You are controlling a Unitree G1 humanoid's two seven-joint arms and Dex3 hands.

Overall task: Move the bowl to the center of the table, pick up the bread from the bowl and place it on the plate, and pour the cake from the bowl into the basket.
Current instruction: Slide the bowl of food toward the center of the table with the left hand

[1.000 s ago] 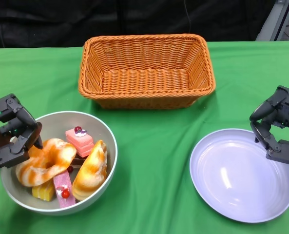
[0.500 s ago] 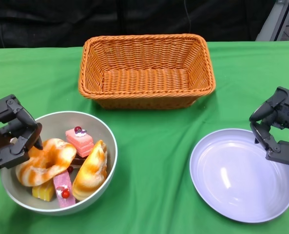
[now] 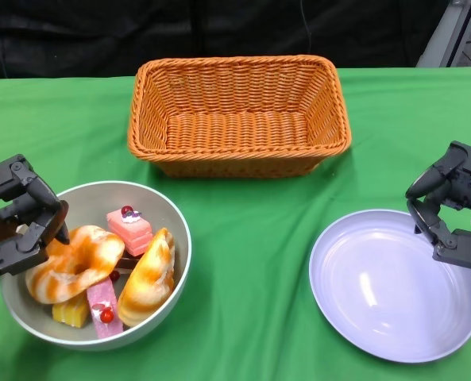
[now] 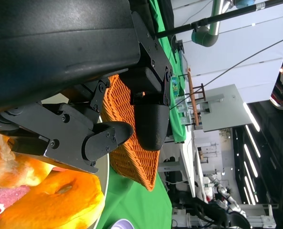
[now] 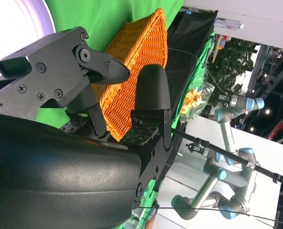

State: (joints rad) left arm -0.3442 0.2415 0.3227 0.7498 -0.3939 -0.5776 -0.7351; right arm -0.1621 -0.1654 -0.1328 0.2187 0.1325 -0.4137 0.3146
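The grey bowl (image 3: 97, 266) sits at the near left of the green table (image 3: 251, 238), its left rim partly covered by the left hand (image 3: 19, 225); the fingers are nearly closed above the bowl, and they are not clasping it; the left wrist view shows only fingers (image 4: 100, 140) hanging over the food. Inside the bowl lie a ring-shaped bread (image 3: 72, 263), a longer glazed bread (image 3: 148, 277) leaning against the right wall, a pink cake (image 3: 129, 226) topped with red beads, a second pink cake (image 3: 103, 309) near the front, and a yellow cake (image 3: 71, 312) mostly buried beneath the ring; something dark between the breads is too hidden to name.

The wicker basket (image 3: 237, 115) stands at the far middle of the table, well apart from the bowl; the pale lilac plate (image 3: 394, 284) lies at the near right, and its right edge is overlapped by the right hand (image 3: 452, 208). That hand hovers over the plate's far right rim with fingers bent and nearly closed and nothing between them; in the right wrist view the fingers (image 5: 151, 93) are nearly closed with the basket visible through the gap, and only a sliver of the plate is in the corner. Both forearms are cut off by the picture edges.
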